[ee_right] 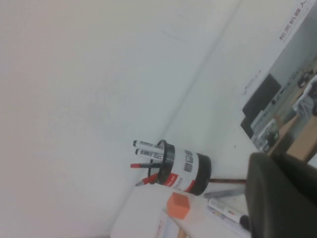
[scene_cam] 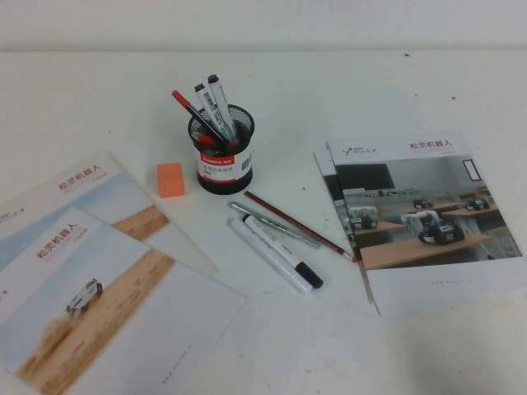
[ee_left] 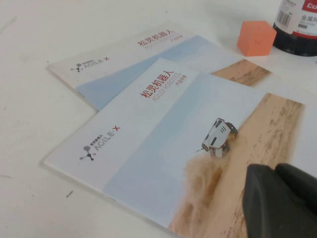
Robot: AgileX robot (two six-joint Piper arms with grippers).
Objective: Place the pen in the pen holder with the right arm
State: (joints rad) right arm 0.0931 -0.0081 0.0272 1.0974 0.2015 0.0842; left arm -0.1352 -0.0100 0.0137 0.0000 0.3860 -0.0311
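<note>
The pen (scene_cam: 280,251), a thick white marker with a black cap, lies flat on the table in front of the pen holder (scene_cam: 221,152), a black mesh cup with a red-and-white label. The cup holds two markers and red pens. Neither arm shows in the high view. My right gripper (ee_right: 280,161) hangs shut and empty, well back from the pen (ee_right: 225,210) and the holder (ee_right: 185,171). My left gripper (ee_left: 276,171) is shut and empty above a booklet, with the holder (ee_left: 297,29) far off.
A slim silver pen (scene_cam: 272,224), a red pencil (scene_cam: 300,226) and an all-white pen lie beside the marker. An orange cube (scene_cam: 170,178) sits left of the cup. Booklets lie at the left (scene_cam: 82,288) and right (scene_cam: 420,214).
</note>
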